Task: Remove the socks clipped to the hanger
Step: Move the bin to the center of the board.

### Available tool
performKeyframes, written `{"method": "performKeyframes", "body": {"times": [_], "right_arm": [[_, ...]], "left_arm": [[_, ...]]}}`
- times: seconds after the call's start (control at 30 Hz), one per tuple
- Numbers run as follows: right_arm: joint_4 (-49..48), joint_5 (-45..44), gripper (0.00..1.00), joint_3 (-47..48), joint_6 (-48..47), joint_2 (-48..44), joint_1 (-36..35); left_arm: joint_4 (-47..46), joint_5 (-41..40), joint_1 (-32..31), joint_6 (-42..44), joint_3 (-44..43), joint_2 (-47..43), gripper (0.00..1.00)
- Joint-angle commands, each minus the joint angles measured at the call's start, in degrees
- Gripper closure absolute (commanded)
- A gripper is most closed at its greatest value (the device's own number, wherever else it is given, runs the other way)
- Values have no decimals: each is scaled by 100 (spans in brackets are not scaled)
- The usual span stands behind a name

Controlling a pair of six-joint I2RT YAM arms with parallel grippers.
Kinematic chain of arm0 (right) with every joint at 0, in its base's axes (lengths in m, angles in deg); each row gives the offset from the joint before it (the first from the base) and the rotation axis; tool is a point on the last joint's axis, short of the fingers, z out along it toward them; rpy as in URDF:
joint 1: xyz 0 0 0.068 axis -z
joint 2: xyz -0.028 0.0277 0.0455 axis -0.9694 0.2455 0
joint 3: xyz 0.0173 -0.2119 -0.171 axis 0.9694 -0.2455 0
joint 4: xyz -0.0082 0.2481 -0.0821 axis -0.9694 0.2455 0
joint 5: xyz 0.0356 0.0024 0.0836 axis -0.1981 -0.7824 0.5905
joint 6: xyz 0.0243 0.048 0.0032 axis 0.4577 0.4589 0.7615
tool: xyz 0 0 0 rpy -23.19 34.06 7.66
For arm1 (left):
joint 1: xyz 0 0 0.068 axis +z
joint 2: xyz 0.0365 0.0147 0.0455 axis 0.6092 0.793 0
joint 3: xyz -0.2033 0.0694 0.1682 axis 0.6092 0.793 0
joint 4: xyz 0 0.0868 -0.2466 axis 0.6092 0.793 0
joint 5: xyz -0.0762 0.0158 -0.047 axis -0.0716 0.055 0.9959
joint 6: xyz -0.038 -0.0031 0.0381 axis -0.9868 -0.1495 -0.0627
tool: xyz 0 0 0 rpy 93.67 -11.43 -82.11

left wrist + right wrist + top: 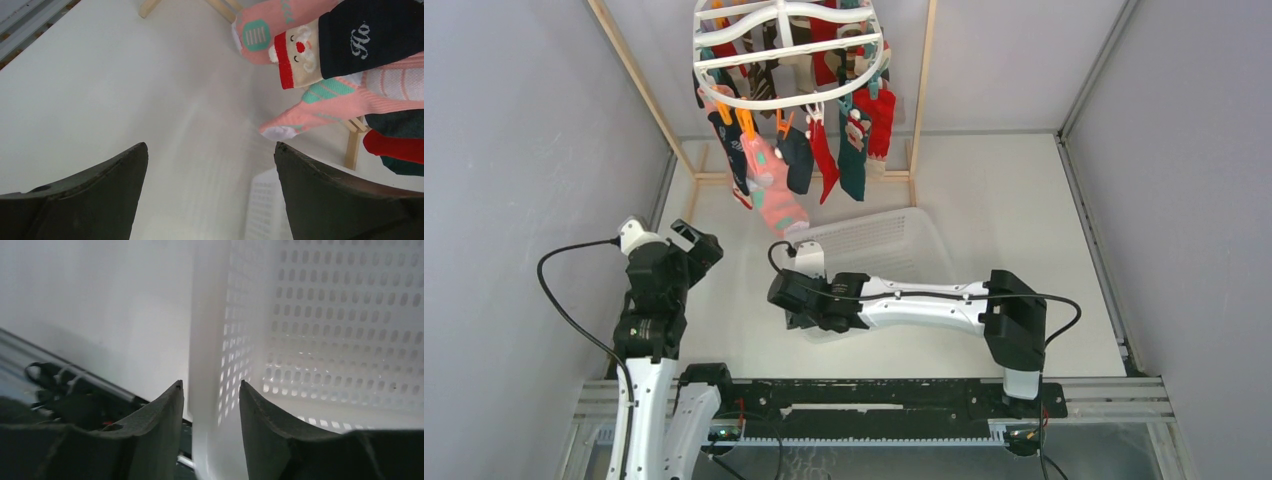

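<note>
Left claw (pixel 211 150): jaws spread wide with nothing between them, hovering over the table (pixel 1024 220), just left of the socks.
Socks (pixel 774 190): clipped in a row under the hanger at the far side; a salmon pink one hangs lowest, near the basket's far corner.
Hanger (pixel 754 57): white oval ring, top centre, between the wooden rack (pixel 921 90) posts.
Right claw (pixel 210 385): one finger on each side of the basket's rim; pinching or slack, cannot tell.
Basket (pixel 894 240): white mesh, mid-table.
</note>
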Motion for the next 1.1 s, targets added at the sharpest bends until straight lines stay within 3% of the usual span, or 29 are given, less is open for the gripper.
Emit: {"method": "performKeyframes", "body": {"times": [0.0, 0.03, 0.13, 0.23, 0.43, 0.63, 0.77, 0.93, 1.07], "right_arm": [[-595, 438, 44, 330, 61, -336, -47], [-514, 426, 42, 372, 8, -390, -52], [-362, 436, 26, 419, -224, -535, -13], [-44, 371, 25, 441, -536, -720, 123], [550, 124, 24, -92, -1689, -1812, 930], [481, 357, 25, -1263, -2475, -3194, 2816], [-59, 1167, 29, -2143, -2676, -3714, 3978], [-522, 1594, 33, -2784, -2893, -3746, 4636], [-843, 1799, 40, -3283, -2876, -3779, 4758]], "left_arm": [[-53, -106, 40, 137, -413, 153, 0], [-73, -105, 38, 126, -415, 172, 0], [-113, -102, 38, 96, -407, 201, 0], [-113, -111, 42, 86, -391, 196, 0], [-145, 24, 40, 156, -367, 220, 0], [-164, 133, 40, 182, -394, 483, 0], [-262, 48, 37, 116, -355, 508, 0], [-491, 32, 42, -122, -396, 738, 0], [-499, -98, 39, -99, -500, 993, 0]]}}
